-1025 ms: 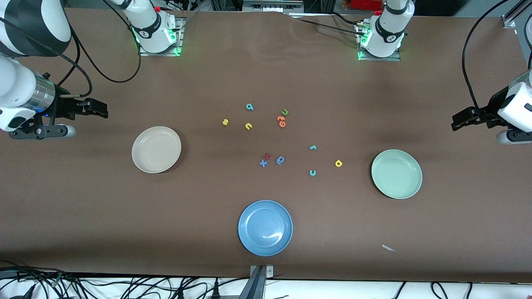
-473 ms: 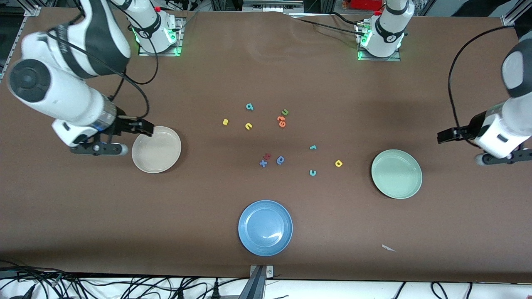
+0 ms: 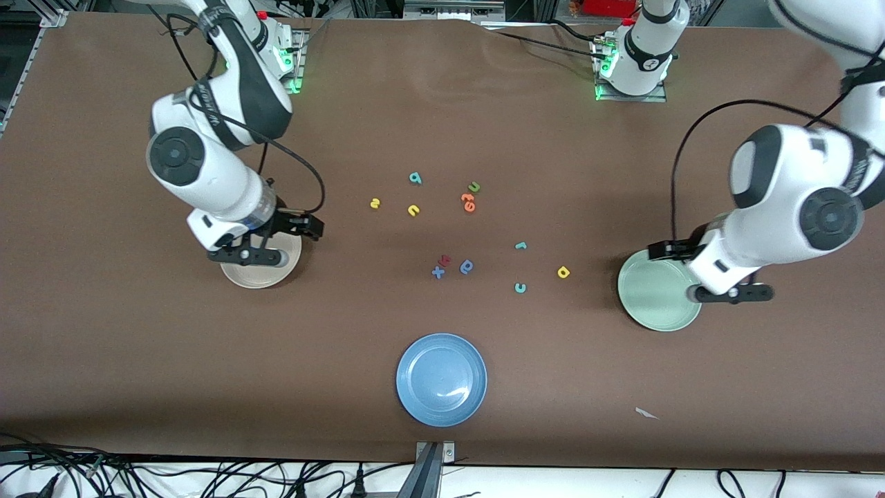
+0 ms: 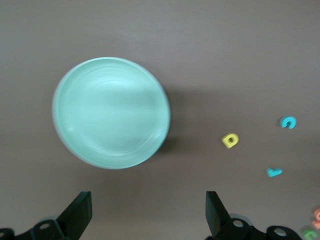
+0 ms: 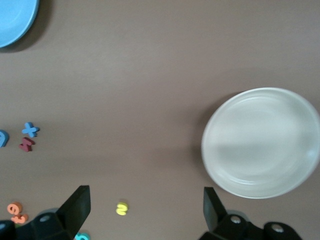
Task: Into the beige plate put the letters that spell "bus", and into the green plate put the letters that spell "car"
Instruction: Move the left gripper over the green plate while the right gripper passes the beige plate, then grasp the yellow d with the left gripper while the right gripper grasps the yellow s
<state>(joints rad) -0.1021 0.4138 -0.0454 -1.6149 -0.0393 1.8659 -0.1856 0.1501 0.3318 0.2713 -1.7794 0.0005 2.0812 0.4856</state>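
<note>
The beige plate (image 3: 263, 278) lies toward the right arm's end of the table, and my right gripper (image 3: 311, 227) hangs open and empty over its rim. In the right wrist view the beige plate (image 5: 261, 142) and the yellow s (image 5: 122, 208) show. The yellow s (image 3: 375, 203), yellow u (image 3: 413, 210) and teal b (image 3: 415, 178) lie mid-table. The green plate (image 3: 653, 301) lies toward the left arm's end, with my left gripper (image 3: 665, 250) open over its edge. The teal r (image 3: 520, 245), yellow a (image 3: 563, 272) and teal c (image 3: 520, 288) lie beside it. The left wrist view shows the green plate (image 4: 111, 112), yellow a (image 4: 230, 140), teal c (image 4: 288, 122) and teal r (image 4: 274, 172).
A blue plate (image 3: 441, 379) sits near the front edge. A green u (image 3: 473, 187), orange letters (image 3: 468, 202), a blue x (image 3: 438, 272), a red letter (image 3: 445, 260) and a darker blue round letter (image 3: 467, 266) lie among the others. A paper scrap (image 3: 646, 413) lies nearer the front camera than the green plate.
Both arms have swung in from the table's ends. The right gripper now hangs over the beige plate's rim, the left over the green plate's edge. The letters have not moved.
</note>
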